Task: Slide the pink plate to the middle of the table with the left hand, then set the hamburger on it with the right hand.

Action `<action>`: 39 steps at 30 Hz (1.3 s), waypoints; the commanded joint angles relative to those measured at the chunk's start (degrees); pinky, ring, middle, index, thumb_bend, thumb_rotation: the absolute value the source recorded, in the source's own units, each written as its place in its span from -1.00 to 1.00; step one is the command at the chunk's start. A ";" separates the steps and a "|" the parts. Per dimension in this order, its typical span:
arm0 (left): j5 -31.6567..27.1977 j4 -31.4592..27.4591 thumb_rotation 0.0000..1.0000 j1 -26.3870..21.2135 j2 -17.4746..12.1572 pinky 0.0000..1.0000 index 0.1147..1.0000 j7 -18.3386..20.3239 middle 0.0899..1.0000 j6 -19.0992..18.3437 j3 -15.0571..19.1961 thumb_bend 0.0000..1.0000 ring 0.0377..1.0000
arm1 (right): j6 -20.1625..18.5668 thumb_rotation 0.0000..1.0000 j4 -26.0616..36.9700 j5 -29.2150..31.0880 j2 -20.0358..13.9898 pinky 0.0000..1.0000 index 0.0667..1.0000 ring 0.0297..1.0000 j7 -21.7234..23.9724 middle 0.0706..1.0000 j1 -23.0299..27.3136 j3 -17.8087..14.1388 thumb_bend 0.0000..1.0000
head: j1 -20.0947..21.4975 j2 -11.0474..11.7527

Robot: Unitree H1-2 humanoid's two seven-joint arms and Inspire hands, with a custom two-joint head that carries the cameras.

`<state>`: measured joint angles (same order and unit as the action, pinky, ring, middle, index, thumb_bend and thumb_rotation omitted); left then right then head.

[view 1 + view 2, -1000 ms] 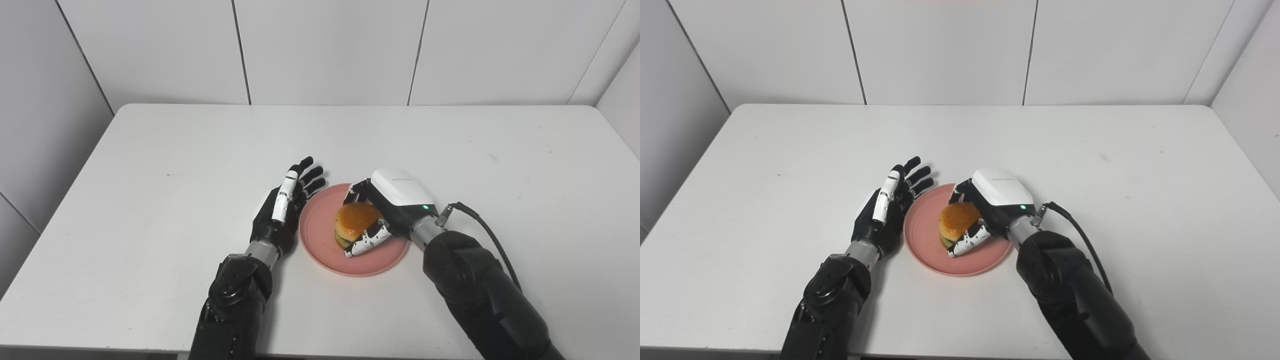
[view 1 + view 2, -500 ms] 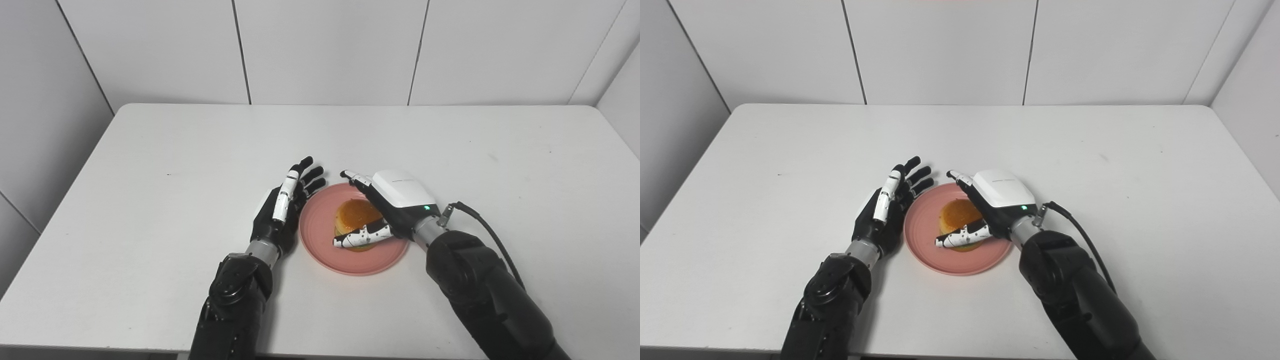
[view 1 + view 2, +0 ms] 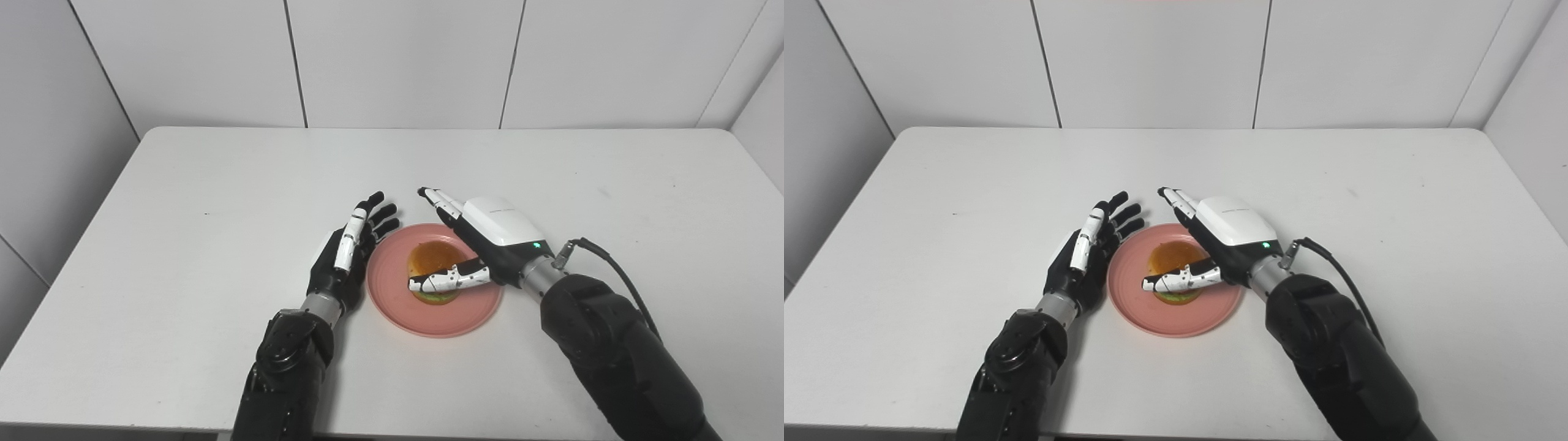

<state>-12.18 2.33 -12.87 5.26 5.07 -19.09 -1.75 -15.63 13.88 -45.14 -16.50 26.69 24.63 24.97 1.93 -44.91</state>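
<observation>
Item 1: pink plate (image 3: 392,300), round, lay flat on white table (image 3: 184,202), approx. mid-table, toward the near edge. Upright, intact.

Item 2: hamburger (image 3: 432,260), sat on the plate's centre, bun top up, green layer visible at its base. Free-standing; no hand had hold of it.

Item 3: right hand (image 3: 484,245), white back cover w/ green light lit. Fingers (image 3: 438,201) were stretched straight, pointing away toward table's far-left; thumb (image 3: 447,280) extended across in front of the burger, above plate. Hand spread wide, empty. Whether thumb touched the bun: couldn't tell. Black cable (image 3: 612,275) ran from wrist along forearm.

Item 4: left hand (image 3: 349,257), black w/ white strip, stood edge-on on the table just beside plate's left rim, fingers apart and extended toward far side, holding nothing. Contact w/ rim: couldn't tell; very close.

Item 5: surroundings, white panelled walls (image 3: 398,61) behind and at both sides of table.
</observation>
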 commanded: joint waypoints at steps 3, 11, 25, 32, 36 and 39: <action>-0.44 -2.58 1.00 -0.99 0.29 0.80 0.82 -0.37 0.81 -1.43 0.53 -0.22 0.80 | 2.11 0.59 3.34 5.72 0.79 0.39 1.00 0.71 -3.38 0.89 0.47 -5.63 1.00 | -0.41 0.19; 1.74 -7.20 1.00 0.56 -1.22 0.92 0.91 -1.15 0.94 1.29 1.20 -0.20 0.92 | 3.42 0.82 3.73 15.78 5.48 0.47 0.84 0.66 -13.23 0.74 -3.54 -16.18 0.68 | -0.70 0.46; 7.84 -9.16 0.93 7.57 -3.37 1.00 1.00 -2.26 1.00 11.98 0.19 -0.28 1.00 | 6.87 1.00 -3.61 44.01 13.65 1.00 1.00 1.00 -18.34 1.00 -14.58 -28.69 0.83 | -0.13 0.37; 9.01 -6.75 0.99 9.93 -4.37 1.00 1.00 -1.76 1.00 15.21 -0.22 -0.24 1.00 | 5.24 1.00 -5.30 49.49 13.39 1.00 1.00 1.00 -17.81 1.00 -17.45 -28.09 0.59 | -0.39 0.43; 8.43 -5.52 0.99 9.99 -4.84 1.00 1.00 -1.29 1.00 16.14 -0.02 -0.25 1.00 | 7.42 1.00 -7.53 49.99 13.15 1.00 1.00 1.00 -18.23 1.00 -17.99 -27.73 0.35 | -0.54 0.41; 7.76 -4.66 0.99 9.88 -4.95 1.00 1.00 -0.91 1.00 16.44 0.20 -0.25 1.00 | 8.96 1.00 -9.38 50.51 13.06 1.00 1.00 1.00 -18.27 1.00 -17.79 -27.76 0.27 | -0.57 0.43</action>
<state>-3.71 -2.57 -2.20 0.69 3.60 -3.78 -1.69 -9.38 4.70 4.65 -3.33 8.28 5.42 -2.75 1.41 -44.47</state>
